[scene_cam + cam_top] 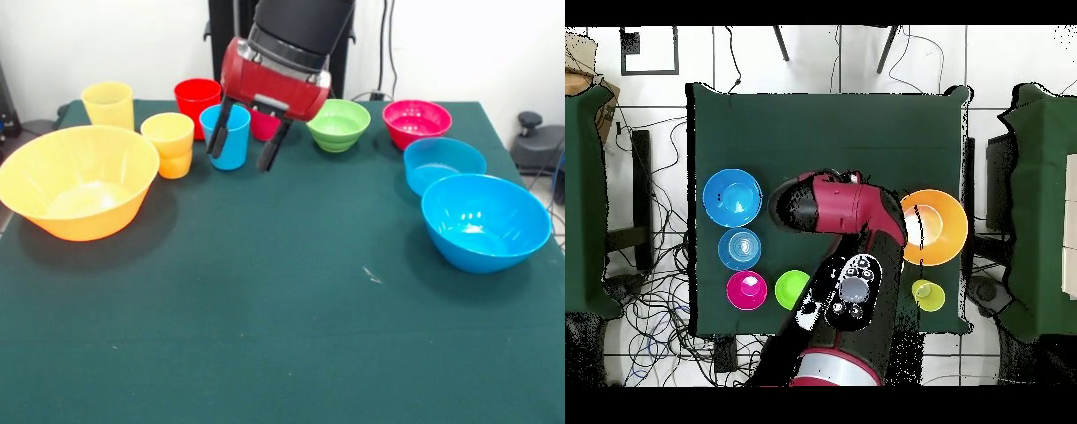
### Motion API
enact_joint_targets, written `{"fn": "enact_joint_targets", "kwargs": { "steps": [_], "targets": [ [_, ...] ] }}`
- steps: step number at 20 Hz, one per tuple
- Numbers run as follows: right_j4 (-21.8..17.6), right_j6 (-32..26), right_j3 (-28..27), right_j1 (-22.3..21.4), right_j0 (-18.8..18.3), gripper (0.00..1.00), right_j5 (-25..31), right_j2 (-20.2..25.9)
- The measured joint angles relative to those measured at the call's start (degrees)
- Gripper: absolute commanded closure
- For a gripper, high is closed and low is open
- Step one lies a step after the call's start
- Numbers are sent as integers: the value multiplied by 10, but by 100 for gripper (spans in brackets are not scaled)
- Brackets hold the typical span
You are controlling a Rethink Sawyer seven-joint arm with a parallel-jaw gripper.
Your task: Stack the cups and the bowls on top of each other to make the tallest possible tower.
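My gripper hangs open above the middle of the table. One finger is in front of the light blue cup and the other just right of it; I cannot tell if they touch it. The pink cup is mostly hidden behind the gripper. Orange cup, yellow cup and red cup stand to the left, near the large orange bowl. To the right sit the green bowl, magenta bowl, small blue bowl and large blue bowl. Each stands alone; no tower is in view.
The overhead view shows the arm covering most of the cups. Large blue bowl, small blue bowl, magenta bowl and green bowl lie on one side, orange bowl and yellow cup on the other. Green cloth covers the table.
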Motion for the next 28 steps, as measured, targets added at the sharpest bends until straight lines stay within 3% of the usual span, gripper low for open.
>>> {"fn": "enact_joint_targets", "kwargs": {
  "steps": [13,28],
  "targets": [
    [-25,0,-32,27,-17,0,0,-2],
    [-37,0,-57,9,-50,0,13,-2]
  ]
}}
